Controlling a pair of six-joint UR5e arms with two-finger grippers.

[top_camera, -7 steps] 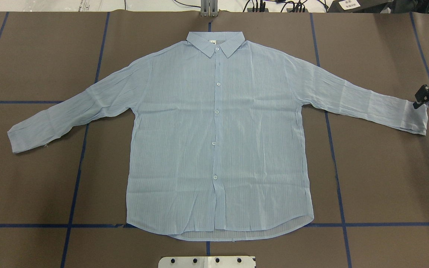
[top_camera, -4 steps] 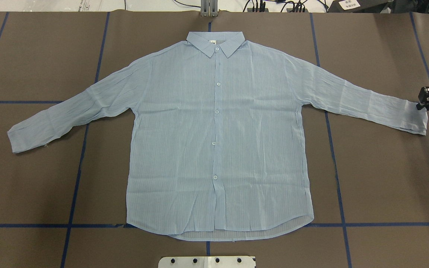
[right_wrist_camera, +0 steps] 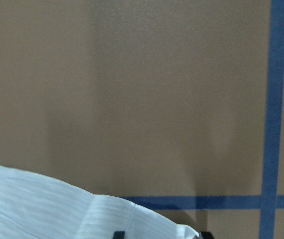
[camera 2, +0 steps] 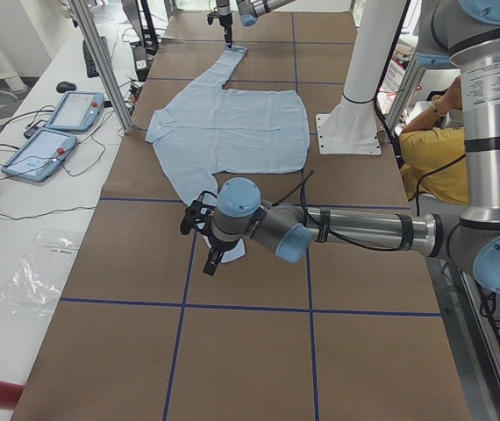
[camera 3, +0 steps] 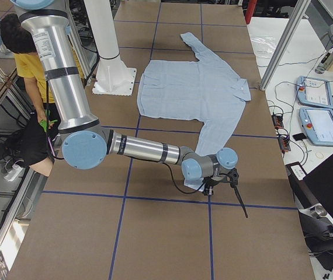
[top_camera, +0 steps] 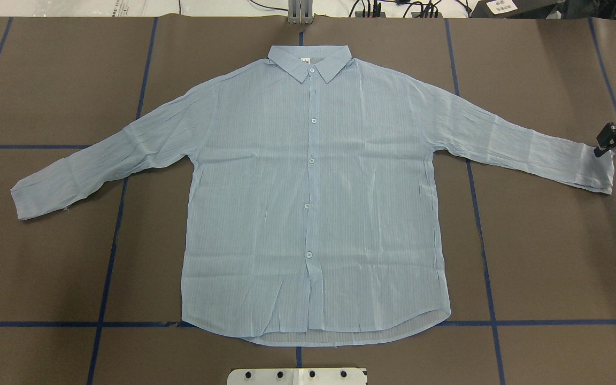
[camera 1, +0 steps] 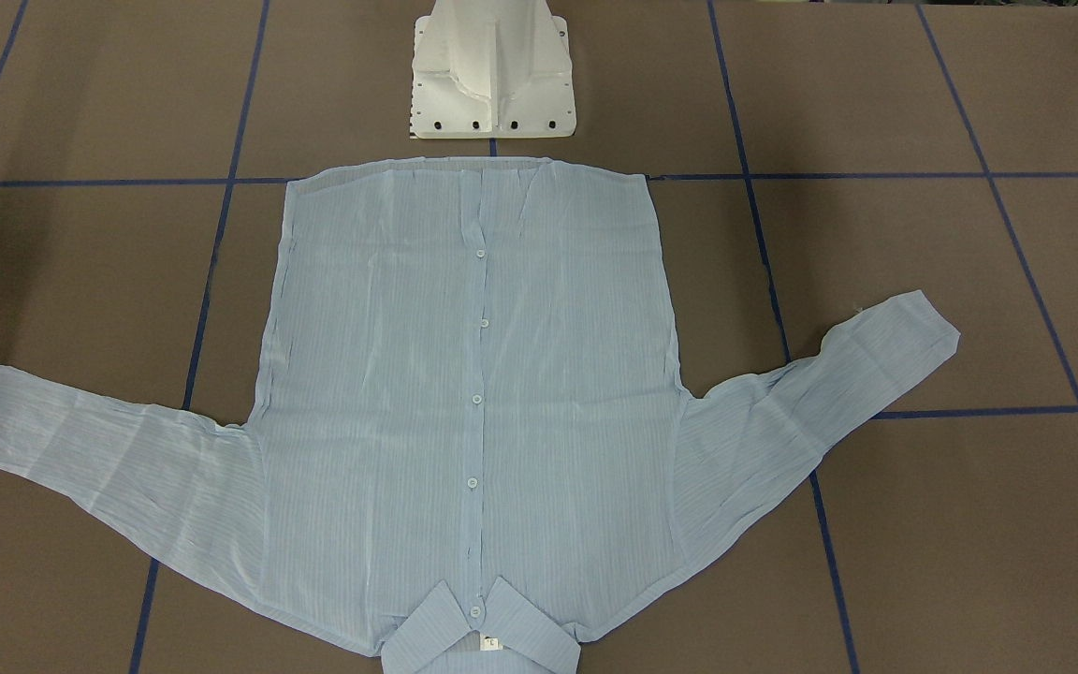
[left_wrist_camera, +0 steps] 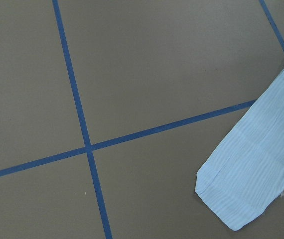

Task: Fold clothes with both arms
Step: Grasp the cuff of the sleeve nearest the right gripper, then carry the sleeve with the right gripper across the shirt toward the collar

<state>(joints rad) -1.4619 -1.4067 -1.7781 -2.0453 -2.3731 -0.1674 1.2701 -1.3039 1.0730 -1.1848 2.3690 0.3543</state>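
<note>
The clothes are one pale-blue shirt (top_camera: pixel 313 203), spread flat and face up, buttoned, collar at the far side, both sleeves stretched out. My right gripper (top_camera: pixel 607 143) is at the right cuff (top_camera: pixel 597 171). In the right wrist view two dark fingertips (right_wrist_camera: pixel 118 234) stand apart at the bottom edge with the cuff cloth (right_wrist_camera: pixel 57 209) between them, so it is open. My left gripper (camera 2: pixel 206 254) hovers by the left cuff (left_wrist_camera: pixel 251 184), a little off its end. Its fingers are wide open.
The white pedestal base (camera 1: pixel 492 75) stands just behind the shirt's hem. Blue tape lines (top_camera: pixel 110 251) grid the brown table cover. A person in a yellow top (camera 2: pixel 434 158) sits behind the robot. Teach pendants (camera 2: pixel 57 132) lie on the side bench.
The right gripper stayed at the cuff and is now a little less open. The shirt has not moved.
</note>
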